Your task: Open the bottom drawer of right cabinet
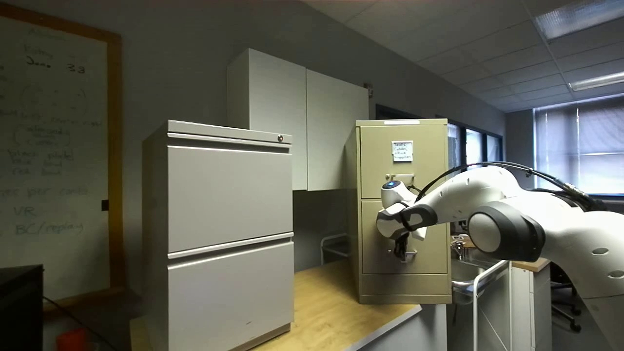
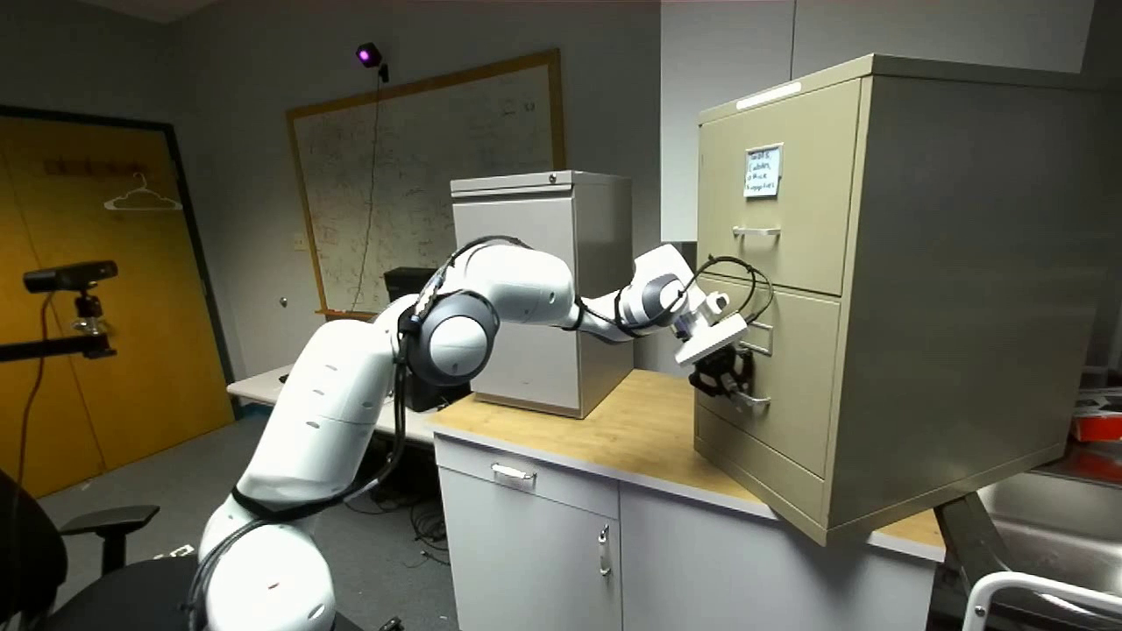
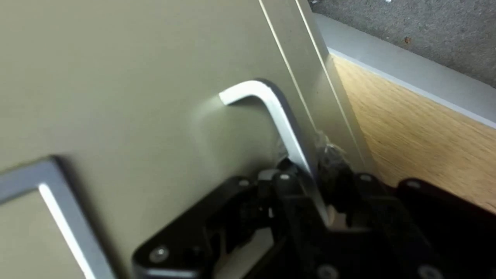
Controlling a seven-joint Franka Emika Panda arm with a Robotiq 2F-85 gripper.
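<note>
We take this to be the grasping step: the fingers (image 3: 336, 176) are at the handle (image 3: 286, 128) of the bottom drawer (image 2: 799, 377), and the drawer is not yet pulled out. Its front lies flush with the face of the tall beige cabinet (image 2: 955, 280), which stands on the desk (image 2: 631, 425) apart from the wider grey cabinet (image 2: 517, 232).

In the wrist view the fingers straddle the handle, one on each side of the bar, with only a narrow gap between them. We cannot tell whether both press on the metal, so we would not call it a firm hold. In both exterior views the arm (image 1: 458, 192) reaches across to the cabinet front, with the fingers well below the paper note (image 1: 402, 151).

Next, in our judgement, we need to make sure of the grip, then draw straight out from the cabinet face, slowly, so the bar does not slide free. The cabinet's near corner juts past the desk's edge, so we should watch for the whole thing shifting or tipping with the pull.
</note>
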